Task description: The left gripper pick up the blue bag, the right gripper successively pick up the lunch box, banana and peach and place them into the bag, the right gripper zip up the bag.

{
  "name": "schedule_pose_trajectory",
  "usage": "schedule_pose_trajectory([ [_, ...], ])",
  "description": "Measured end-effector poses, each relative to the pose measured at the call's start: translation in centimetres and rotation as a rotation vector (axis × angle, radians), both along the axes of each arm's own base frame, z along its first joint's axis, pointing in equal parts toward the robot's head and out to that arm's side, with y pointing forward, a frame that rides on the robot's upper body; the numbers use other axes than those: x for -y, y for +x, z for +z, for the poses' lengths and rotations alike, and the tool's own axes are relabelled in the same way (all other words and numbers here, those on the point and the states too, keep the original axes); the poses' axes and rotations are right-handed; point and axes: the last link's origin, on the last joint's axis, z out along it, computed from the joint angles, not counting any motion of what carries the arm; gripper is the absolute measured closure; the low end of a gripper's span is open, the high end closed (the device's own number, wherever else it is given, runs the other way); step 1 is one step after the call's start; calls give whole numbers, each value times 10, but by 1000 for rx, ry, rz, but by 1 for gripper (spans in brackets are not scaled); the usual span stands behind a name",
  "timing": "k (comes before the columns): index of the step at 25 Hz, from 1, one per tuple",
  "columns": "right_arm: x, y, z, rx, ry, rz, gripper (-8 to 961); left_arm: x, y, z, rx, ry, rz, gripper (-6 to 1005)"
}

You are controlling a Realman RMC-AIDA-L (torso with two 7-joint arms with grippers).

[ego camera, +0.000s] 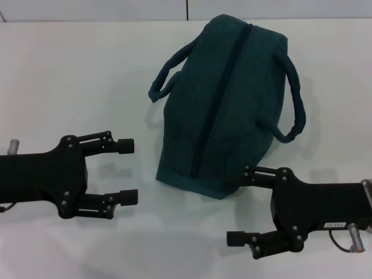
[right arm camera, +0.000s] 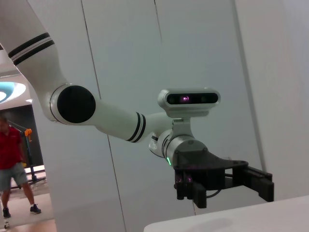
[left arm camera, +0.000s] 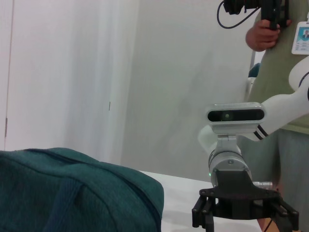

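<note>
The blue bag [ego camera: 224,104] lies on the white table [ego camera: 70,75] at the back centre. Its black zipper [ego camera: 218,99] runs along the top as a closed dark line, and its two handles are spread to either side. My left gripper [ego camera: 129,171] rests open to the left of the bag, clear of it. Just in front of the bag's near corner, my right gripper [ego camera: 238,206] is open too, with its upper finger close to the fabric. The left wrist view shows the bag [left arm camera: 72,193] and the right gripper [left arm camera: 241,220] beyond it. The lunch box, banana and peach are out of view.
A person [left arm camera: 285,72] holding a camera stands behind the right arm. Another person [right arm camera: 12,164] in a red shirt is far off in the background. A plain white wall [ego camera: 93,9] runs behind the table.
</note>
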Motion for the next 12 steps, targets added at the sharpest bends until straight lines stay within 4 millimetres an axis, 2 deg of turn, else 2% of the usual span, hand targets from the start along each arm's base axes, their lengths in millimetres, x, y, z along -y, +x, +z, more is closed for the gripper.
schedule_pose_trajectory([
  [12,2,1,0,-5,-5,-5,76,4,-1,-1,3,-11,3,136],
])
